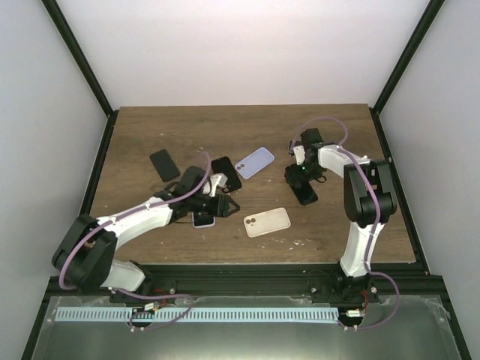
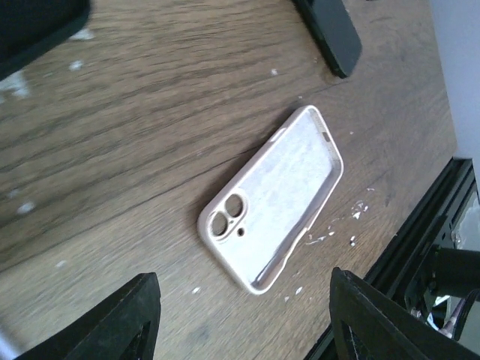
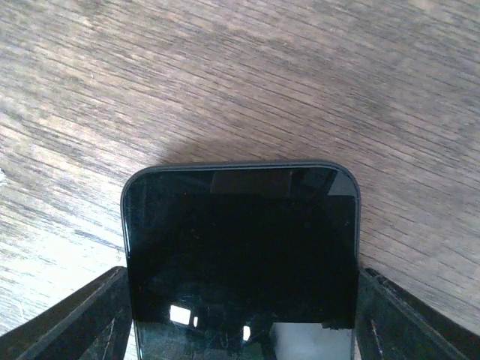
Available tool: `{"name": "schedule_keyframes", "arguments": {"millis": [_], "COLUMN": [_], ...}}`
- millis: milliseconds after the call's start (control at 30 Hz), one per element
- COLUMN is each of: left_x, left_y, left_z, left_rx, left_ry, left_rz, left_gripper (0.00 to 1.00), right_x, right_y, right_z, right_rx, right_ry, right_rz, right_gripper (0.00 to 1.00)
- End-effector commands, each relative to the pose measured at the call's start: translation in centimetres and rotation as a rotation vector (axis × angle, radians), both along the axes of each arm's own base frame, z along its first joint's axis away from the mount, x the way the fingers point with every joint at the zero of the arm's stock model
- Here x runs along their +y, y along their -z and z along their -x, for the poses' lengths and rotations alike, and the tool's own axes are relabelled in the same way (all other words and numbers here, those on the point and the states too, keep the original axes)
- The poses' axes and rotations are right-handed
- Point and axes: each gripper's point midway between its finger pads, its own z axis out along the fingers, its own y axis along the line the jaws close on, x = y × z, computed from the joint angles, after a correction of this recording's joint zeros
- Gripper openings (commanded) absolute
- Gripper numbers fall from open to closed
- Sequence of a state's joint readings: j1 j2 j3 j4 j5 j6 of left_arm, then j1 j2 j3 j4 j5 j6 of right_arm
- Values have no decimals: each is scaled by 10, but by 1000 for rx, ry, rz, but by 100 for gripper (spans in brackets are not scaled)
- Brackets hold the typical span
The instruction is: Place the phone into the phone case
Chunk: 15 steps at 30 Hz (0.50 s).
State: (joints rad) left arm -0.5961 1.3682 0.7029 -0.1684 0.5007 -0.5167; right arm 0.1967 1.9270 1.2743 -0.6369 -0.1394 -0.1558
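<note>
The step in hand looks like the pickup of the phone; the right hand (image 3: 240,311) has its fingers (image 3: 82,322) set against the two long edges of a black phone (image 3: 240,247), screen up, but they are opening, not clamped on it; whether the phone has left the wood I cannot tell. This is toward the right edge of the table (image 1: 150,127), about midway between its far and near edges.

The left hand (image 2: 244,319) has its fingers apart, with nothing held between them; it hangs left of the table's middle, and its camera looks down on the beige case (image 2: 270,199). The case lies flat, hollow side up, close to the near edge around the middle, apart from both hands. A lilac case (image 1: 255,162) and another dark phone (image 1: 164,164) lie farther back.

By my judgement, the next move calls for carrying the phone across to the beige case, turning it so its camera end meets the cut-out, lowering it level and pressing it home; the left hand would do well to steady the case, since a light shell may slide.
</note>
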Motion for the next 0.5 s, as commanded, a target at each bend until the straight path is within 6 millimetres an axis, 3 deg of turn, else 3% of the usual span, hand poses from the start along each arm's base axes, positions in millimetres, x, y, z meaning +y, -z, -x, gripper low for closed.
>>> {"name": "schedule_keyframes", "arguments": {"millis": [0, 167, 267, 467], "left_x": [-33, -67, -82, -87], "left_y": [-14, -11, 2, 33], "left_z": [-14, -8, -8, -11], "left_rx": [-135, -184, -212, -239], "left_ry": [87, 203, 253, 291], "left_rz": [6, 20, -43, -186], "left_gripper": [63, 63, 63, 61], "right_x": [-10, -27, -33, -36], "right_y": [15, 18, 17, 14], "right_z": [17, 39, 44, 49], "right_rx": [112, 139, 128, 109], "right_ry": [108, 86, 95, 89], "right_rz": [9, 102, 126, 161], "right_gripper": [76, 83, 82, 83]}}
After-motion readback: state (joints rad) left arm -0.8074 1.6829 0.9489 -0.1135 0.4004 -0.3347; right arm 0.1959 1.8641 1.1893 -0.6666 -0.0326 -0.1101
